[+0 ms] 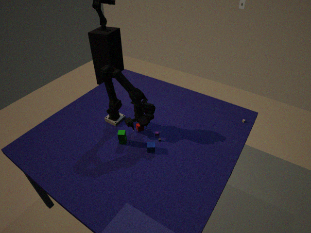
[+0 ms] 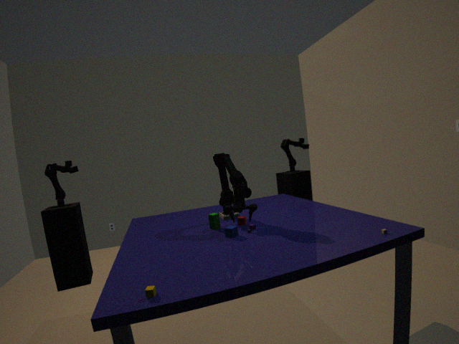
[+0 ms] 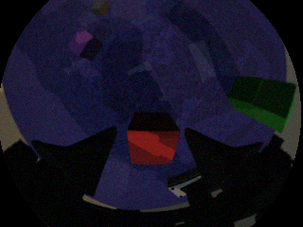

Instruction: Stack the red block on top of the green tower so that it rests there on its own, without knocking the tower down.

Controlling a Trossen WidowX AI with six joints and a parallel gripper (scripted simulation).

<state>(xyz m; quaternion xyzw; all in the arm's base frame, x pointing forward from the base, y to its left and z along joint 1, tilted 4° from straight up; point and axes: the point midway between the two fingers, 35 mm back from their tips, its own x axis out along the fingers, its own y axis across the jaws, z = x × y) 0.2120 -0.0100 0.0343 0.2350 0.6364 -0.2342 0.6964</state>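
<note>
The red block (image 1: 139, 127) (image 2: 241, 220) (image 3: 151, 146) lies on the blue table top (image 1: 175, 175). My gripper (image 1: 137, 125) (image 2: 242, 216) (image 3: 151, 130) is open and low over it. In the wrist view the block sits between the two dark fingers. I cannot tell whether they touch it. The green tower (image 1: 122, 136) (image 2: 214, 220) (image 3: 264, 102) stands upright, a short way to the front left of the red block in the top view.
A blue block (image 1: 150, 146) (image 2: 231, 231) lies in front of the red one. A small purple cube (image 1: 157, 133) (image 3: 80, 41) and a tiny dark one (image 1: 159, 139) lie beside it. A yellow cube (image 2: 150, 291) sits near the table's front edge, a white one (image 1: 243, 121) (image 2: 384, 231) at the right edge.
</note>
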